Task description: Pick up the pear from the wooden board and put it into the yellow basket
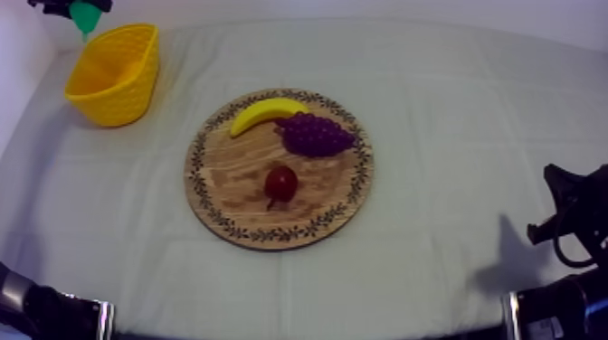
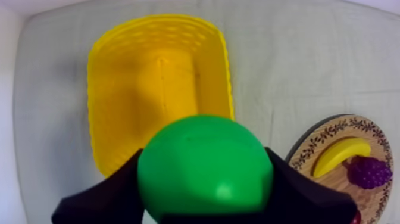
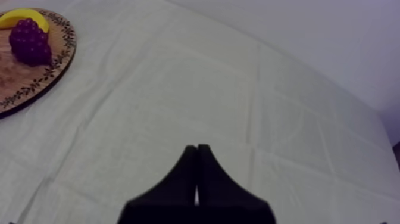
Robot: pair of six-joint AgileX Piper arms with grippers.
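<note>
Closest to us is the pear (image 2: pixel 202 179), a smooth, glossy green toy with a rounded belly, clamped between the two black fingers (image 2: pixel 113 192) of our left gripper (image 2: pixel 203 162). We hold it by its broad sides, we judge, so the slick plastic cannot roll out. Below and just ahead of the fingertips opens the yellow basket (image 2: pixel 119 101), an oblong with ribbed, woven-looking walls. The pear hangs above it without touching, so we take the carry as about done and the release as what remains. Off to that gripper's right, well apart from the basket, lies the round wooden board (image 1: pixel 231 194), its grain showing and a dark leafy pattern round its rim. On it rest a curved yellow banana (image 1: pixel 265 112) at the far edge, a knobbly purple bunch of grapes (image 1: pixel 314 135) just beside it, and a small red fruit (image 1: pixel 281 183) nearer the middle. Farther right, our right gripper (image 3: pixel 197 149) hangs high over the creased grey-white cloth (image 3: pixel 250 89), its fingers pressed together on nothing, clear of the work.
</note>
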